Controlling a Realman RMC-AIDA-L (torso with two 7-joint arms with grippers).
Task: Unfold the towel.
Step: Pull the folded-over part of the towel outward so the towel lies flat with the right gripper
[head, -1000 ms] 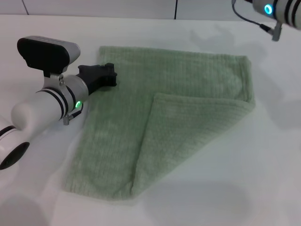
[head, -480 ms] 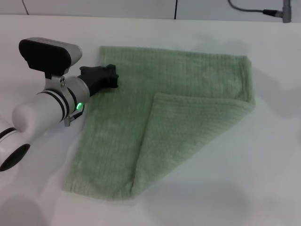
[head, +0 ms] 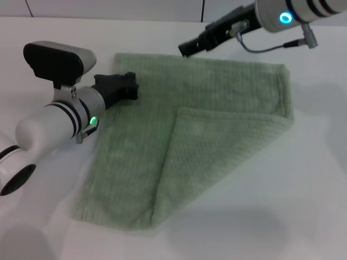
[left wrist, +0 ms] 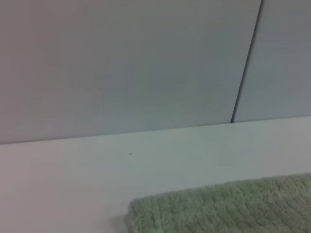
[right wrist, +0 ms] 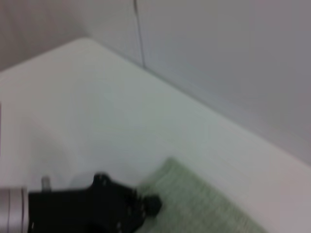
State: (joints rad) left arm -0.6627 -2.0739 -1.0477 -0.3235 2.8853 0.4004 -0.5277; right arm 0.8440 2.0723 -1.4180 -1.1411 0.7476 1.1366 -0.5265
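Note:
The pale green towel (head: 141,146) lies flat on the white table. Its near right corner is folded over as a large triangular flap (head: 217,151). My left gripper (head: 132,86) rests at the towel's left edge near the far left corner; I cannot tell if it holds the cloth. My right gripper (head: 184,50) reaches in from the far right and hangs above the towel's far edge, clear of the cloth. The towel's corner shows in the left wrist view (left wrist: 233,208). The right wrist view shows the towel (right wrist: 204,208) and my left gripper (right wrist: 148,206).
The white table (head: 303,189) runs all around the towel. A pale wall (left wrist: 146,63) with a dark seam stands behind the table's far edge. A cable (head: 271,47) hangs from my right arm.
My right arm has swung in from the far right corner, and its gripper now points left over the towel's far edge. The left arm and the towel have hardly moved.

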